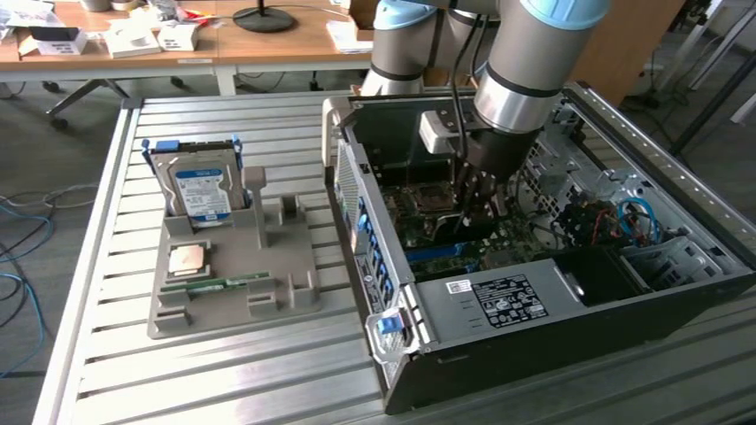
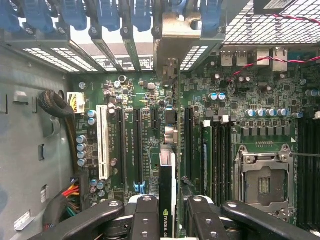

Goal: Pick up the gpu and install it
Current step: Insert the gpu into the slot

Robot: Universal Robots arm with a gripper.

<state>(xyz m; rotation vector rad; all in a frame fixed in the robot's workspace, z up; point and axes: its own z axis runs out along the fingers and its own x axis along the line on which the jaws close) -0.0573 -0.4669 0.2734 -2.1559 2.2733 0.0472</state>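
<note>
The gpu (image 2: 168,170) is seen edge-on in the wrist view, a thin dark card with a green logo near my fingers. Its silver bracket (image 2: 173,35) reaches up to the case's rear slot openings. My gripper (image 2: 167,222) is shut on the card, with black fingers (image 2: 145,215) pressing on both sides. The card stands upright over the black expansion slots of the green motherboard (image 2: 145,100). In the exterior view my gripper (image 1: 479,208) is lowered inside the open computer case (image 1: 390,266), and the card (image 1: 455,232) hangs just beneath it above the board.
A grey fixture (image 1: 230,310) on the slatted table holds a hard drive (image 1: 201,190), a processor (image 1: 189,258) and a memory stick (image 1: 219,285). Inside the case are the power supply (image 1: 502,297), an empty processor socket (image 2: 262,182), a white slot (image 2: 104,142) and cable bundles (image 2: 70,192).
</note>
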